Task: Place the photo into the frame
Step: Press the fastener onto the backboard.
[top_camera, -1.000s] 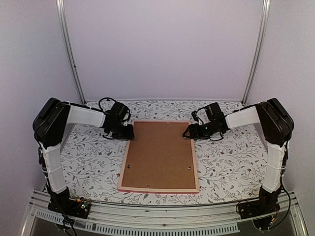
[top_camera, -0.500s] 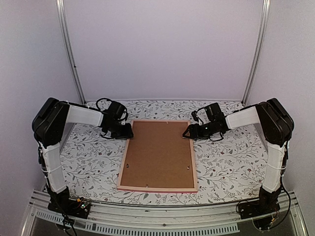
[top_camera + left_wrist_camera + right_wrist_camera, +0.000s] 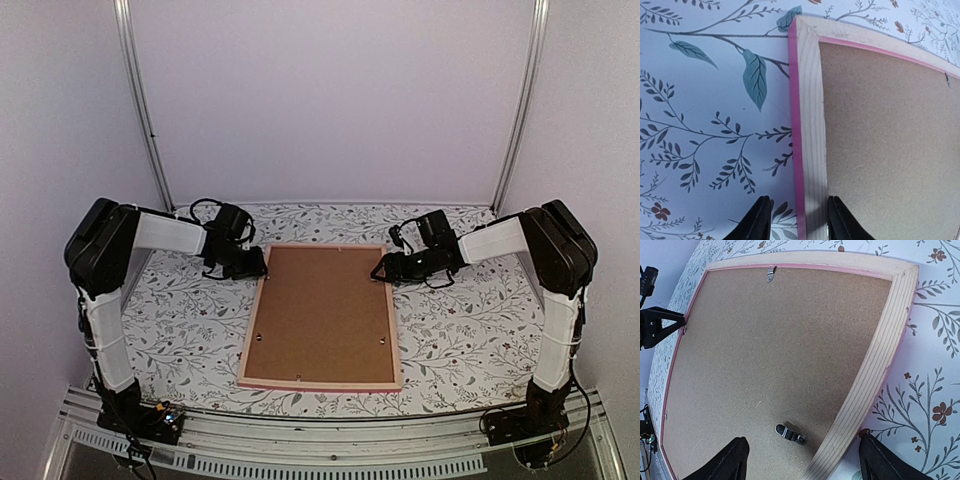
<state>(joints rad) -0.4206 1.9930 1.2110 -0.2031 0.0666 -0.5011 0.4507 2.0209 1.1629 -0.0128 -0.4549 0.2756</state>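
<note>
The frame point(image 3: 252, 330) lies face down on the floral cloth, its pale wood back and pink edge showing, with a brown backing board point(image 3: 322, 315) set inside it. The photo is hidden. My left gripper point(image 3: 256, 265) is open near the far left corner. In the left wrist view it point(image 3: 798, 200) straddles the left rail of the frame point(image 3: 810, 125), with cloth showing between one finger and the pink edge. My right gripper point(image 3: 381, 272) is wide open at the far right corner. It point(image 3: 803, 439) spans the right rail of the frame point(image 3: 880, 365), one finger over the backing board point(image 3: 775, 350).
A small metal turn clip point(image 3: 791, 434) sits on the board between my right fingers, and a hanger point(image 3: 770, 273) lies at the far edge. Two metal uprights point(image 3: 140, 100) stand at the back corners before white walls. A slotted rail point(image 3: 330, 440) runs along the near edge.
My left gripper has slid a little toward the far left corner, and the frame's near end has shifted slightly left. The right arm has not moved.
</note>
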